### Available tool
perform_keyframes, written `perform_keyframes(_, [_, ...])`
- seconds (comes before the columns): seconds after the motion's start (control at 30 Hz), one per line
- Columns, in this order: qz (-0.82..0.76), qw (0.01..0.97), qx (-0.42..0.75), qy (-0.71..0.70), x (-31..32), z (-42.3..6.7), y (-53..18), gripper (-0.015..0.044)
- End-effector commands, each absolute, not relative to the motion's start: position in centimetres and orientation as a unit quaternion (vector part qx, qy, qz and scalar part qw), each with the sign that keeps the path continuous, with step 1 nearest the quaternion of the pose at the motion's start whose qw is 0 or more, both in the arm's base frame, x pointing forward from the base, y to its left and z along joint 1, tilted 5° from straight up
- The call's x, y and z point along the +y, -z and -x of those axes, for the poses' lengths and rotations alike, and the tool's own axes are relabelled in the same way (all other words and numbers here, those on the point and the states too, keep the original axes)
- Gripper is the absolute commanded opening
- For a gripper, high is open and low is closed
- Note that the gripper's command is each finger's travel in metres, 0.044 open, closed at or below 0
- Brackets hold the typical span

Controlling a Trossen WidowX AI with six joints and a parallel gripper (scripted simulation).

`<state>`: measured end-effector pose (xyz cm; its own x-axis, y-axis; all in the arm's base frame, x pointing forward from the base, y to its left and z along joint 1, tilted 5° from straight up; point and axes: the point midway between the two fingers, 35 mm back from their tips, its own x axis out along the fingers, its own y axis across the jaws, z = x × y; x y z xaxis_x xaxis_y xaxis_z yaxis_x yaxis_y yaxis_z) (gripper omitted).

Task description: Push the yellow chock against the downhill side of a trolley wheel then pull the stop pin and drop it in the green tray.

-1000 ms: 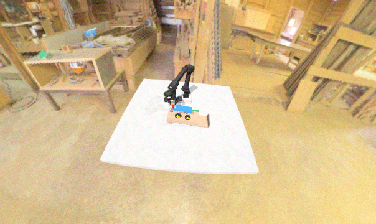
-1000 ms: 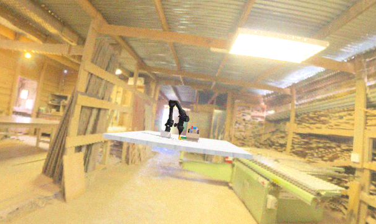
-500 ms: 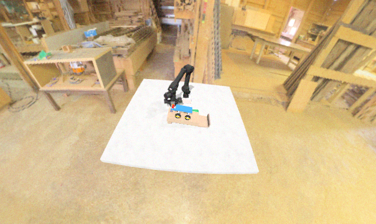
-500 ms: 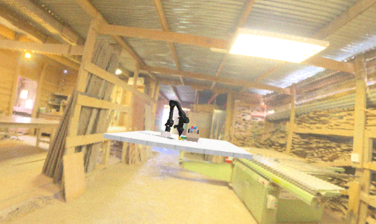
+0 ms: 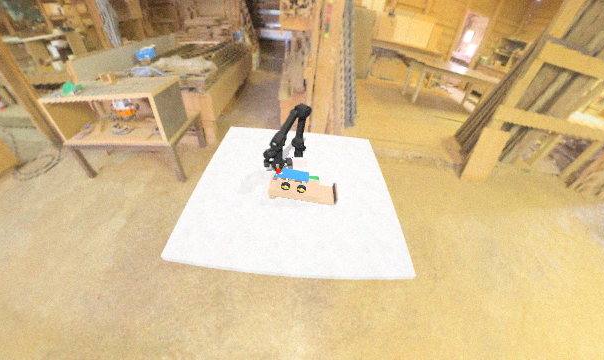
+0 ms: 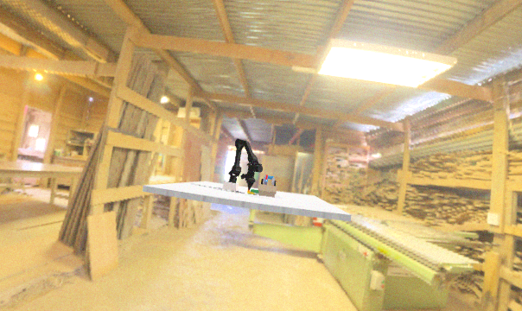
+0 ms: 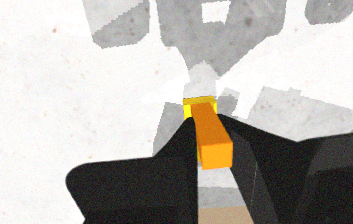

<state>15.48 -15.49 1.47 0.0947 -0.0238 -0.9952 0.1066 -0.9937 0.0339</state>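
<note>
Chock (image 7: 200, 107): one unit, yellow body with one orange handle (image 7: 211, 134), stood on the white table (image 5: 292, 240) directly under the wrist camera. The handle ran between the two black fingers of the single gripper (image 7: 212, 142), and both fingers pressed against its sides, so the gripper was closed narrowly on the handle. The chock's black base was hidden in the wrist view.

Trolley (image 5: 293, 175): one unit, blue deck, with two black wheels (image 5: 285, 186) carrying yellow hubs visible on the near side in the top view. It sat on one tan ramp (image 5: 304, 192). One red-headed stop pin (image 5: 278, 171) showed at the trolley's left end in that view, just beside the lowered gripper. Whether the chock touched a wheel could not be determined from any view.

Tray (image 5: 316, 177): one green unit, only an edge visible beyond the trolley, and one green corner at the right edge of the wrist view.

Arm (image 5: 287, 137): one black unit, folded downward at the far side of the ramp.

Surface: a white speckled slab, with grey shadows of the arm cast on it.

Room: a timber workshop with stacked boards, wooden benches, a corrugated roof with one bright light panel, and a green machine beneath the slab in the exterior view.
</note>
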Motion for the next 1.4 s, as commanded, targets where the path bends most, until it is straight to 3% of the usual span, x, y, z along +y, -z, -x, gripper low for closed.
perform_keyframes(0.0, [-0.738, 0.049, 0.028, 0.672, -15.5, -15.5, -1.5, 0.0019])
perform_keyframes(1.37, [-0.737, 0.047, 0.026, 0.674, -14.9, -14.3, -12.7, 0.0])
